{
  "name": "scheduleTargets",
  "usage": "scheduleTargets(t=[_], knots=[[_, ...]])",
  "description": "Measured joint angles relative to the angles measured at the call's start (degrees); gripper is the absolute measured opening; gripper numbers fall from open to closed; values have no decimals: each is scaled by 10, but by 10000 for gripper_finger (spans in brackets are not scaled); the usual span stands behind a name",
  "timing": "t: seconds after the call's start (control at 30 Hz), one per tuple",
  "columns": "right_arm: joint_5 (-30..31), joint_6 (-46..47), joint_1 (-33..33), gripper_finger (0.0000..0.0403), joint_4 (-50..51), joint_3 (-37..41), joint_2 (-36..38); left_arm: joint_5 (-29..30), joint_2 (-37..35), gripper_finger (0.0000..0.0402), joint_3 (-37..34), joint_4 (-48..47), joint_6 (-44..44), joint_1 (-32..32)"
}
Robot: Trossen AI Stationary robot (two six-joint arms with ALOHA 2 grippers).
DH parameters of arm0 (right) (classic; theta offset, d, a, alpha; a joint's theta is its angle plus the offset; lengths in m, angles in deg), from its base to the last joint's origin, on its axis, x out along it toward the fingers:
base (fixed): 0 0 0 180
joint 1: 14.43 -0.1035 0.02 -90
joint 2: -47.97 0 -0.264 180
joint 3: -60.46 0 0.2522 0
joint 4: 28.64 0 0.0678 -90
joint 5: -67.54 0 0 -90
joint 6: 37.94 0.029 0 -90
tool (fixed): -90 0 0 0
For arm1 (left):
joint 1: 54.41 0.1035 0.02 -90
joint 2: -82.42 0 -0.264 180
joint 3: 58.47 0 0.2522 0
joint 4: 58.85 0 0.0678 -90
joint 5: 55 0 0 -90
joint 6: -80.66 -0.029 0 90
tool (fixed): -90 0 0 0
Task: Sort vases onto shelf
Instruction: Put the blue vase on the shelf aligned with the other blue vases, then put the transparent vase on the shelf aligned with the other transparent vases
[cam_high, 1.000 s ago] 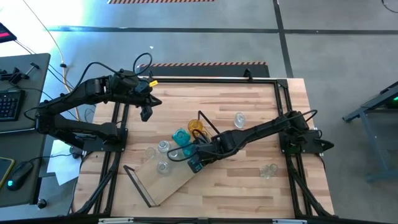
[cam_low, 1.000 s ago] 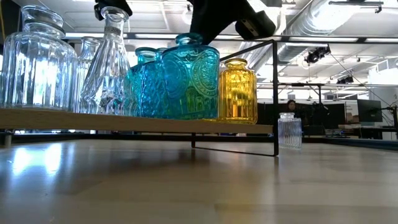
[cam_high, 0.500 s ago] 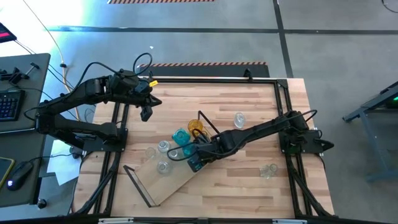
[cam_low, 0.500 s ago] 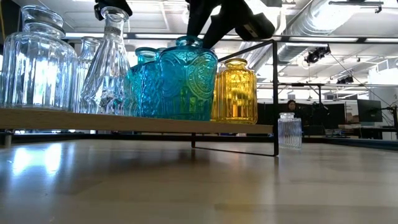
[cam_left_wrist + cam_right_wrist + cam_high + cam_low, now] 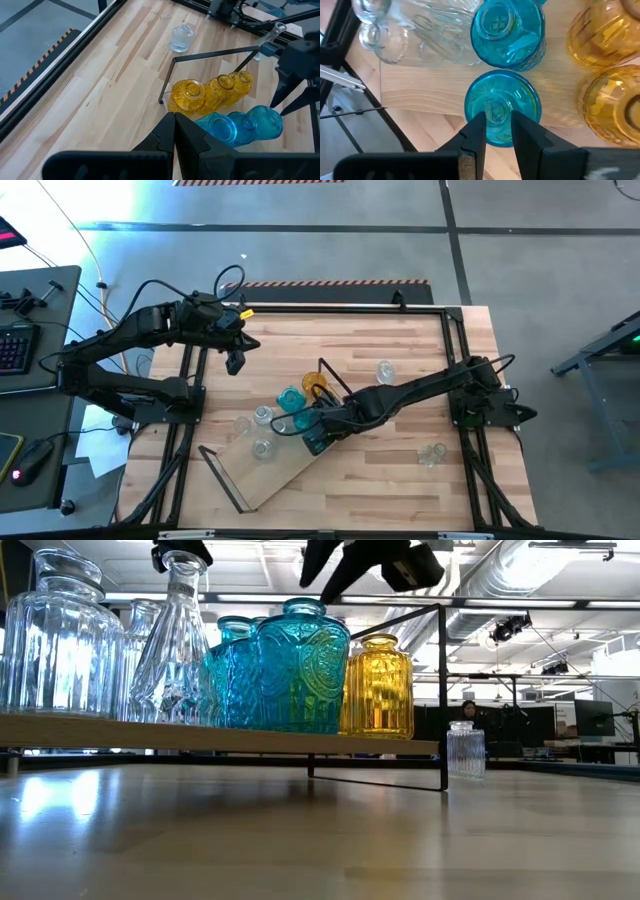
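Right claw (image 5: 494, 131) released just above teal vase (image 5: 502, 106) on shelf (image 5: 420, 92), apparently not touching, left claw (image 5: 175, 131) clenched, empty

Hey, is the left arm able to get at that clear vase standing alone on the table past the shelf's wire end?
Probably yes: the clear vase stands alone on bare tabletop, but the left gripper hangs well short of it.

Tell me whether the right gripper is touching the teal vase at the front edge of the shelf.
Apart. In the low view the right gripper hangs open above the teal vase, with ceiling background showing between its fingers and the vase's mouth; the vase stands on the shelf.
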Motion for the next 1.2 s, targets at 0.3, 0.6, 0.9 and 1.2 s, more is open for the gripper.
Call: scheduleTargets(t=[0.3,0.6,0.9,1.2], knots=[[47,-21,0,71,9,0,66,-4,0,0,0,0,0,0],[192,-43,7,71,126,-1,176,-33,0,0,0,0,10,0],[164,-43,67,71,383,-1,210,-32,0,0,0,0,26,-9],[160,-154,117,71,392,0,239,-23,-4,0,0,37,66,-127]])
